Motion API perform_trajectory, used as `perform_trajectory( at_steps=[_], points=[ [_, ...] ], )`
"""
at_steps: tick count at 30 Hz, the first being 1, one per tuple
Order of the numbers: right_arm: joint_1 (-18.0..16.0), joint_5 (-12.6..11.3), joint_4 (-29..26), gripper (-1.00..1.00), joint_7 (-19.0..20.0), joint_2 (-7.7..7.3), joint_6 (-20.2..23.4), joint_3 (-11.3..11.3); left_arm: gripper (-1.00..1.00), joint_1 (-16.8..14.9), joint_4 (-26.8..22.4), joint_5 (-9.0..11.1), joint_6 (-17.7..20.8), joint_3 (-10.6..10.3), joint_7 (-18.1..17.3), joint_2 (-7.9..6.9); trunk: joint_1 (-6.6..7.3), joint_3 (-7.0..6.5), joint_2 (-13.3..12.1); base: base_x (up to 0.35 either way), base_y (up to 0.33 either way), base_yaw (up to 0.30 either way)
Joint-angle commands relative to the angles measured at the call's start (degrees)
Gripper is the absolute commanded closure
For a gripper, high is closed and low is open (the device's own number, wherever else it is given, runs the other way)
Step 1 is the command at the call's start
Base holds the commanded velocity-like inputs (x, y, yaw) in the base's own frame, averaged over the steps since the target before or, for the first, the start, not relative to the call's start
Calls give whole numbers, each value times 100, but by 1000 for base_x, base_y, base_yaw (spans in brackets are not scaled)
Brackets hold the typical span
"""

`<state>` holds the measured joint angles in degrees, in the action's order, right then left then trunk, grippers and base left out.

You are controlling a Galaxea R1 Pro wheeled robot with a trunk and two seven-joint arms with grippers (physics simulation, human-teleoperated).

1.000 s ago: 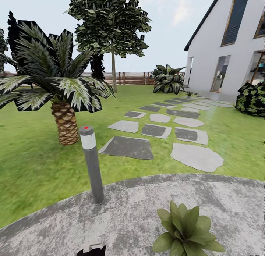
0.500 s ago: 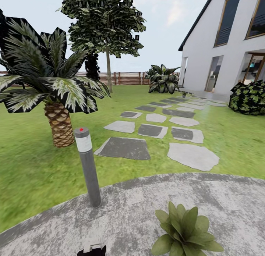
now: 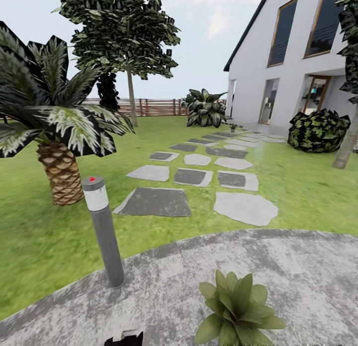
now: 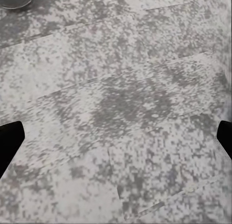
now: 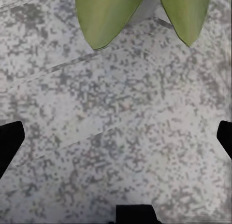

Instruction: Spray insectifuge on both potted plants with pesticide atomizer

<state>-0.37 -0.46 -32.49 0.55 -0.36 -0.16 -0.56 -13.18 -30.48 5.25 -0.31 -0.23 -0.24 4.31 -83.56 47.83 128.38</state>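
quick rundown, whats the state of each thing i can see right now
potted plant: upright on the paved patio, leaves spread
bollard light: upright at the patio edge
left gripper: open, empty, over bare paving
right gripper: open, empty, plant leaf tips just ahead
palm: standing on the lawn

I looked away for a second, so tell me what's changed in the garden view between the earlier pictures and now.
Only the camera moved: the head view swung right, so the whole scene slid left. The grey bollard light, palm, stepping stones and potted plant on the paved patio kept their places relative to each other. More of the house and a trunk at right came into view. Nothing was grasped or released; both grippers hang open over paving.
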Motion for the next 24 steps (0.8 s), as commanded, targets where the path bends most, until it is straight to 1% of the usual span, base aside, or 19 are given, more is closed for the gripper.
perform_trajectory(
  at_steps=[1,18,24],
  points=[
    [-2,-6,-1,-100,6,1,-2,-8,-100,-2,-2,55,-4,-3,-2,-2,1,2,2,0,0,-252],
    [-1,-5,1,-100,6,1,-2,-6,-100,-1,-2,55,-1,-3,-2,-4,1,-55,2,0,0,-252],
    [-3,0,-1,-100,6,1,-2,-6,-100,-1,-2,55,0,-3,-2,0,1,-75,2,0,99,-252]
  ],
)
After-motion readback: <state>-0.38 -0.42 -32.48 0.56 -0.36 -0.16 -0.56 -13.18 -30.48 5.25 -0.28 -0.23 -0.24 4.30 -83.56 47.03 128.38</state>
